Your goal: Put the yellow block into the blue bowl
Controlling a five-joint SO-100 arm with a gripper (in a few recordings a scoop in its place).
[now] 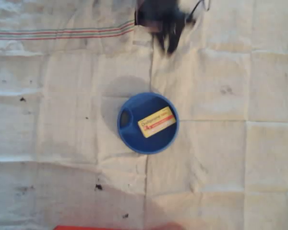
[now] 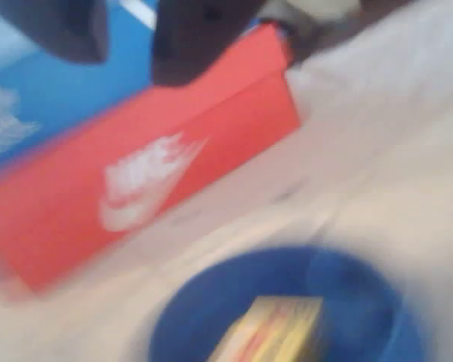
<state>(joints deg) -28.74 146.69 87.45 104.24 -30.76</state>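
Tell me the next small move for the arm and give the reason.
Probably just pull the arm back to rest, clear of the bowl. In the overhead view the yellow block already lies inside the blue bowl, and the gripper is blurred near the top edge, well apart from the bowl, with nothing seen in it.

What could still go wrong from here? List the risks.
1. The yellow block already lies inside the blue bowl, leaning against its wall; a knock to the bowl could tip it.
2. The tool is blurred at the top edge of the overhead view, and the white cloth is wrinkled, so a low sweep might snag it.
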